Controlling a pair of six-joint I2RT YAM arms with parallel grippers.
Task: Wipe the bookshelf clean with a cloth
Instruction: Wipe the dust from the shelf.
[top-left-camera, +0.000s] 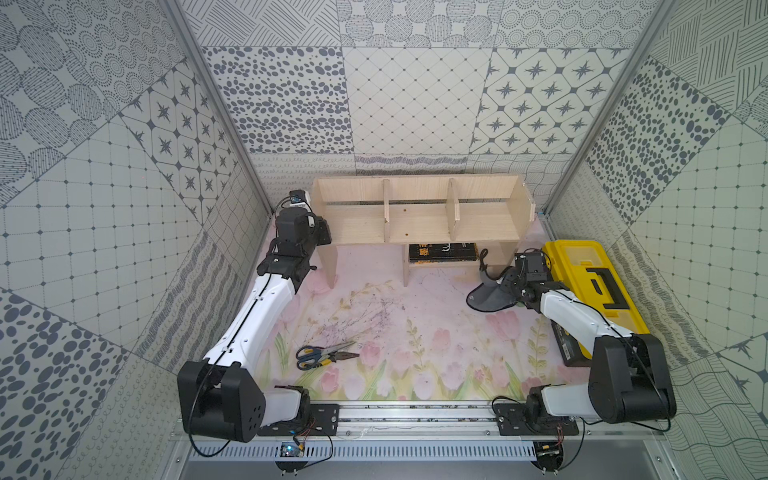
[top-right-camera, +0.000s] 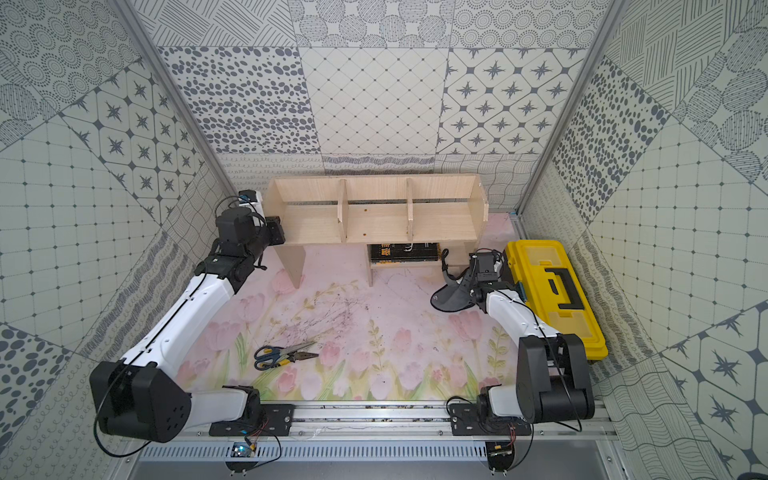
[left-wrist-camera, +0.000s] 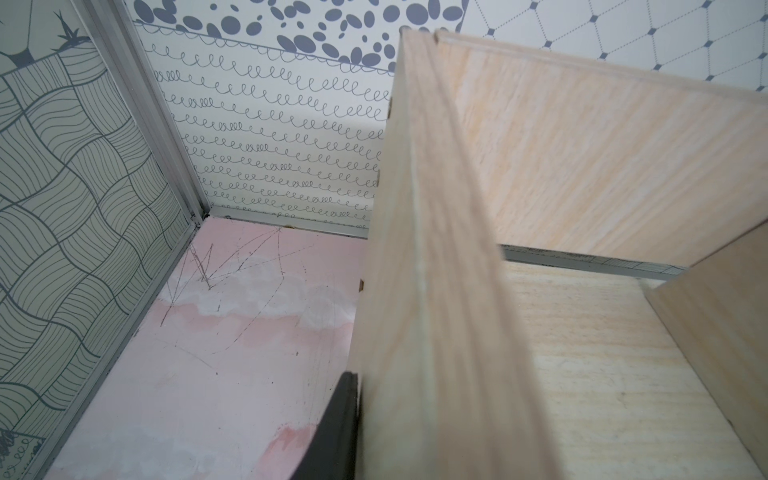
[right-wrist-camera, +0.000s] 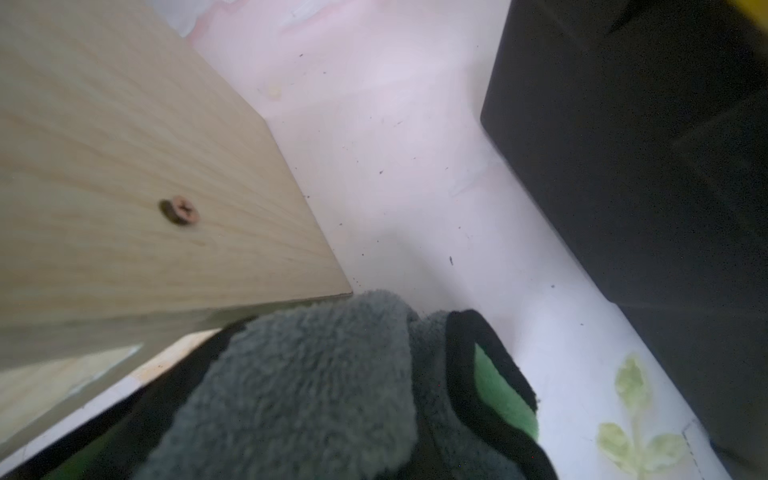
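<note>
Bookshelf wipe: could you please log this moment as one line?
left gripper: holding bookshelf end panel | right gripper: shut on cloth, near bookshelf leg

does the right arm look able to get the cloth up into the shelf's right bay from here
Likely yes. The right gripper, shut on the cloth, sits low by the right leg of the bookshelf; that bay's open front is above, nothing between. The toolbox lies to the side.

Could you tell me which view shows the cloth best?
The right wrist view: the cloth is close, grey pile, green side and dark trim clear. Both top views show it small and dark; the left wrist view, nothing.
</note>
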